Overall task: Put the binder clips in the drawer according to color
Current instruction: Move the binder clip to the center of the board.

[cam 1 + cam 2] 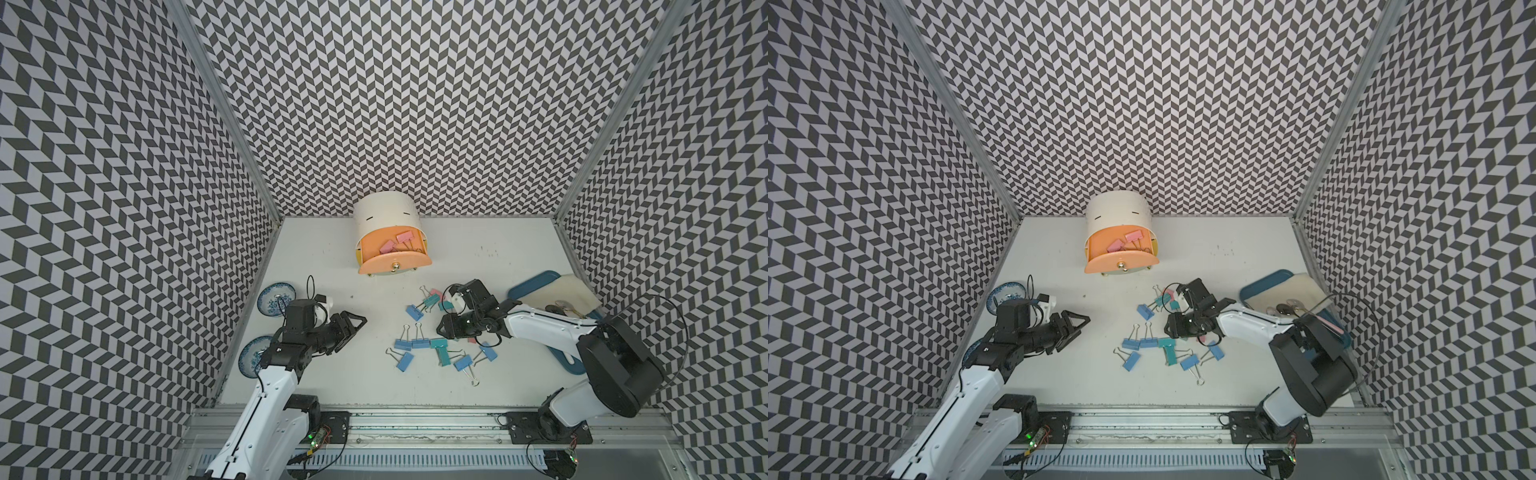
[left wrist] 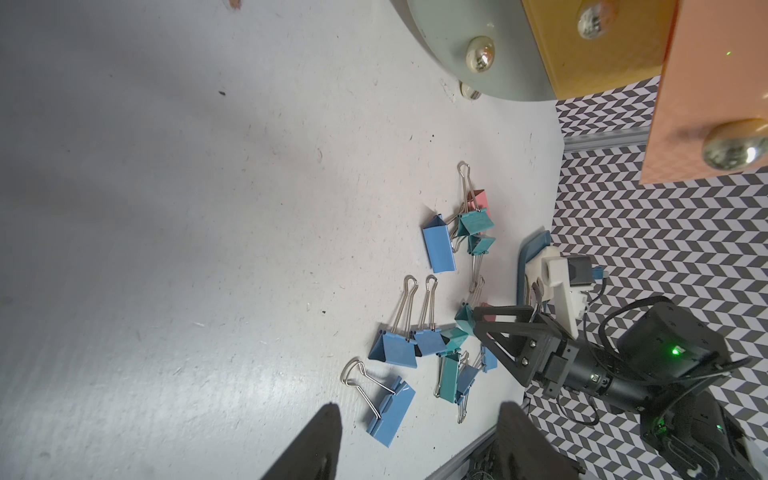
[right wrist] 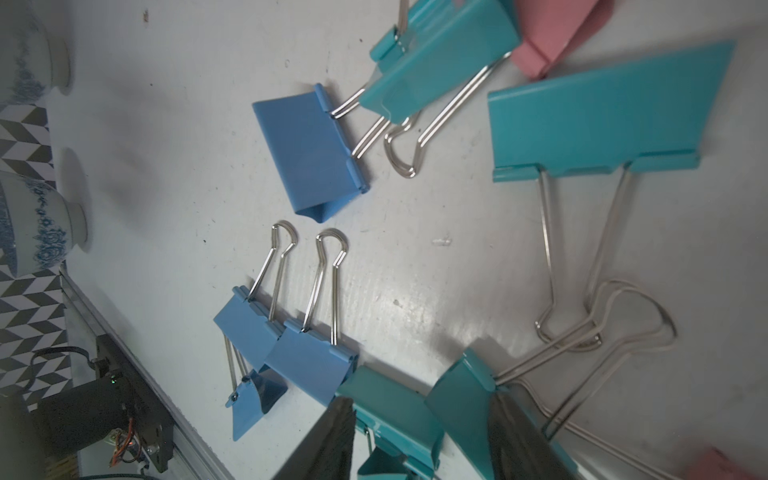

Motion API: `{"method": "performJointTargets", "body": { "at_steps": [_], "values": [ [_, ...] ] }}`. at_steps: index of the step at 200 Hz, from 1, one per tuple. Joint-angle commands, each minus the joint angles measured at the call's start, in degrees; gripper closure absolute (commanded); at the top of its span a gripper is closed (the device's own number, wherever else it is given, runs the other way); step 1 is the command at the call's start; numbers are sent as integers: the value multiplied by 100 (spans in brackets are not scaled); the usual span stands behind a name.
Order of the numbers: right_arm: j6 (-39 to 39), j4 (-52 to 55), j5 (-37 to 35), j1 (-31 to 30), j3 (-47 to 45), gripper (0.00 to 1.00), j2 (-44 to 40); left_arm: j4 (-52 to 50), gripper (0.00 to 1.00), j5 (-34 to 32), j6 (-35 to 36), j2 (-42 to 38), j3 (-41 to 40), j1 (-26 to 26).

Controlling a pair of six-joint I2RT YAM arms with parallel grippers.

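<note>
Looks like mid-sort, pick step. On the bench (image 1: 498, 257): drawer cabinet (image 1: 386, 220) against the back wall, peach drawer (image 1: 374, 264) pulled out and holding only pink clips (image 1: 403, 237). Under it, yellow drawer (image 2: 602, 62) and grey drawer (image 2: 519, 62) both shut.

Low in front of the cabinet, on the robot's right: right end effector (image 1: 440, 329), jaws apart, clamping nothing, straddling a teal clip (image 3: 395, 411) in the right wrist view. In front of the cabinet on the robot's left: left end effector (image 1: 358, 325), likewise released and empty, clear of the pile.

Loose binder clips (image 1: 419, 343) scattered in front of the cabinet, well apart from it. Mostly blue and teal, plus a pink one (image 1: 435, 292) at the cabinet-side edge of the scatter.

Next move probably calls for closing on the teal clip, with a second drawer pulled open before the drop, likely a job for the left arm. Alternatively, retargeting to the pink one suits the open peach drawer. Snag risk: wire handles tangled with neighbours.
</note>
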State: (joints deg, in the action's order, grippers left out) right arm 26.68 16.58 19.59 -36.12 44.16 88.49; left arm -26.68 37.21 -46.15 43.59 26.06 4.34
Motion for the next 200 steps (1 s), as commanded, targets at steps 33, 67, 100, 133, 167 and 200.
{"method": "performJointTargets", "body": {
  "at_steps": [33, 67, 100, 133, 167, 200],
  "values": [
    [120, -36, 115, -385, 342, 45, 268, -57, 36, 40, 71, -3, 240, -21],
    [-61, 319, -105, -379, 580, 44, -33, -83, 36, 14, 45, -31, 281, -21],
    [-178, 620, -325, -286, 734, 41, -318, -118, 36, -25, 27, -75, 322, -21],
    [-241, 792, -521, 47, 661, 40, -656, -127, 36, -43, 27, -79, 302, -12],
    [-315, 915, -598, 395, 450, 38, -922, -97, 36, -47, -3, -97, 243, 31],
    [-310, 913, -523, 553, 80, 36, -1034, -13, 36, -47, -73, -97, 236, 71]
  ]
}}
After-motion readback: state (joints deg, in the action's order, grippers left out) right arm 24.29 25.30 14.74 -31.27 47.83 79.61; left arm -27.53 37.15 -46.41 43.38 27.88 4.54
